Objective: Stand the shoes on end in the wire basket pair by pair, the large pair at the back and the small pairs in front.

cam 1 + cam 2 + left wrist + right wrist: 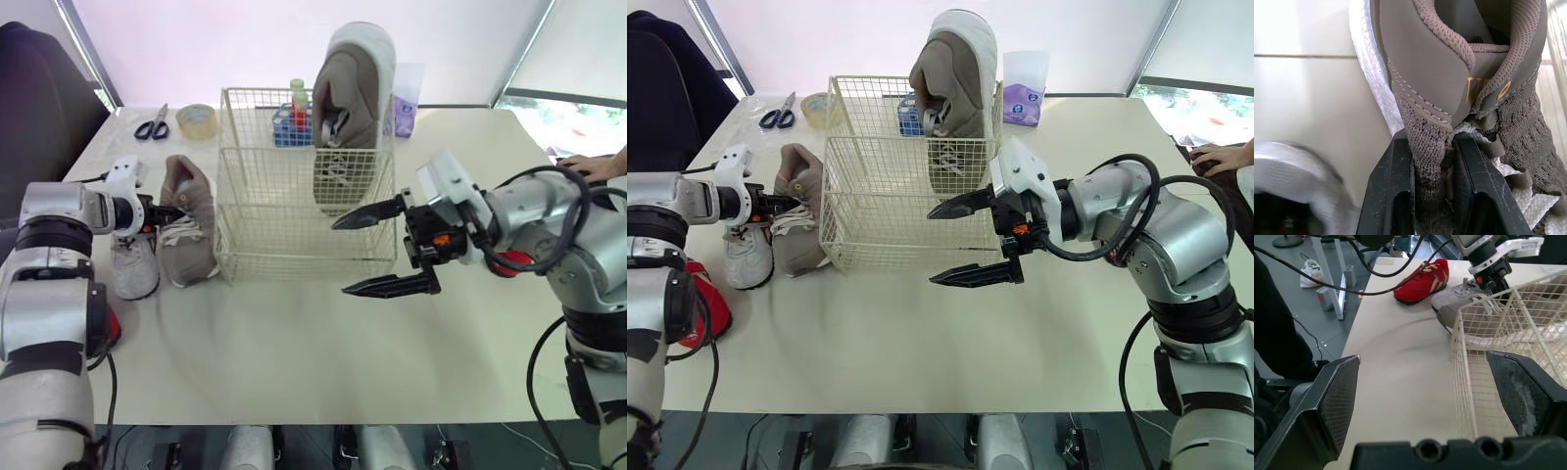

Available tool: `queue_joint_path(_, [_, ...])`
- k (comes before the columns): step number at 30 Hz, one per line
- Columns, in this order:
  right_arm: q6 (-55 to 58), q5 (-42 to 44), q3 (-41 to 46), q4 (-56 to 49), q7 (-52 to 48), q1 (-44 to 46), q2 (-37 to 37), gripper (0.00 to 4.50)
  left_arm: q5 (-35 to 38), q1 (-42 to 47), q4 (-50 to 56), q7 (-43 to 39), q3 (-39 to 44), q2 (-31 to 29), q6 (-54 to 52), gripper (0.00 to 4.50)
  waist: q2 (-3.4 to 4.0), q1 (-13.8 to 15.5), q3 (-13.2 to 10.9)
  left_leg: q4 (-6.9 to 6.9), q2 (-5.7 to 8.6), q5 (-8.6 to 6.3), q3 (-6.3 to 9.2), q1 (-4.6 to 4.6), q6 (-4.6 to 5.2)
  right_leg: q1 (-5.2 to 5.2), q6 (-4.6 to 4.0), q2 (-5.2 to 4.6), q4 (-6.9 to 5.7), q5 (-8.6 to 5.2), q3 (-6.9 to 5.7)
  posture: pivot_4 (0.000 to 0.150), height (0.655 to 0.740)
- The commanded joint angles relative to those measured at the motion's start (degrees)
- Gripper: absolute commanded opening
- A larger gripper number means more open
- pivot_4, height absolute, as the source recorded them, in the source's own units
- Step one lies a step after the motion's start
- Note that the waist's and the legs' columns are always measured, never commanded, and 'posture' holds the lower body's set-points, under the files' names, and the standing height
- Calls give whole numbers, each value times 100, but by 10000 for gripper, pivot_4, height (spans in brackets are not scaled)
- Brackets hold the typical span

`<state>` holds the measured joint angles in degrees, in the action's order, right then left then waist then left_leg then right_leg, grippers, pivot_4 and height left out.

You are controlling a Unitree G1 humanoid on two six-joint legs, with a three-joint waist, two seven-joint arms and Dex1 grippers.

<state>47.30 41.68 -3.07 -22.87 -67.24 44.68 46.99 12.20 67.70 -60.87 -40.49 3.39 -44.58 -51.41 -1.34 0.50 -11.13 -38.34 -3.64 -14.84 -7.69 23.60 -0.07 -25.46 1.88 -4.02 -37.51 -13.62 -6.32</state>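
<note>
Left gripper (pixel 1432 147) is pinching the collar of the tan shoe (pixel 188 230), which is lying on the table just left of the basket (pixel 304 196). Its mate (pixel 351 108) is standing on end at the back right. Right gripper (pixel 339 257) is hovering spread by the front. I'd be lifting well clear of the rim, tipping toe-down, and setting it beside the mate.

The wire basket (pixel 304 211) is thin metal wire in a cream, faintly glossy coat. Left of it, the taupe shoe (pixel 1488 73) is coarse knit cloth with smooth matt panels and a rough white sole. My left gripper (pixel 1432 147) has smooth matt black fingers (pixel 1388 196); my right gripper's (pixel 339 257) pads (pixel 1337 401) are finely cross-hatched. The table (pixel 294 352) under the basket is smooth and matt.
</note>
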Motion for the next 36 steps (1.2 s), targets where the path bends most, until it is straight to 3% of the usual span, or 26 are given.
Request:
queue_joint_path(1, [321,415,707,81,294,179,180,45000,135,774,907,416,588,-550,-7,5033,-36,-15,-4,0,-1,0,1,10,0,-7,0,0,0,0,-2,1500,7357])
queue_joint_path(4, [577,857,1335,344,553,327,264,45000,21,1087,1797,740,782,-707,982,5033,-38,-11,-2,-41,-5,16,4,88,-28,-69,0,1,-12,3,-6,1500,7357])
queue_joint_path(7, [769,1340,1926,625,866,559,250,45000,-73,1553,2342,1202,950,-597,2301,5033,-38,19,-2,-71,0,4,-6,109,-9,-87,7,-16,-28,6,-6,1500,7357])
queue_joint_path(10, [830,1453,2194,711,1064,587,393,45000,237,1744,2854,1082,1156,-85,3309,5033,-42,60,0,-81,9,-4,-11,111,5,-75,18,-24,-19,13,-8,1500,7357])
queue_joint_path(14, [854,1446,2278,710,1154,428,631,45000,175,1219,3639,949,909,738,4603,5033,-32,51,7,-84,27,-16,-10,72,26,-24,34,-48,-9,18,-9,1500,7357])
queue_joint_path(19, [801,1461,2290,679,1255,288,747,45000,-189,862,3610,1311,577,1640,5632,5033,-28,-9,8,-89,32,-28,-6,54,54,2,52,-49,1,29,-6,1500,7357])
queue_joint_path(26, [791,1479,2330,620,1366,201,807,45000,-522,581,3132,1528,311,2050,6208,5033,-27,-110,8,-76,24,-13,-9,59,29,-12,52,-36,5,29,-7,1500,7357])
queue_joint_path(36, [593,1353,2142,784,1387,282,689,45000,-734,-673,3902,2062,242,2365,6180,5033,-26,-87,8,-84,25,-17,-6,65,35,-8,54,-45,8,31,-7,1500,7357])
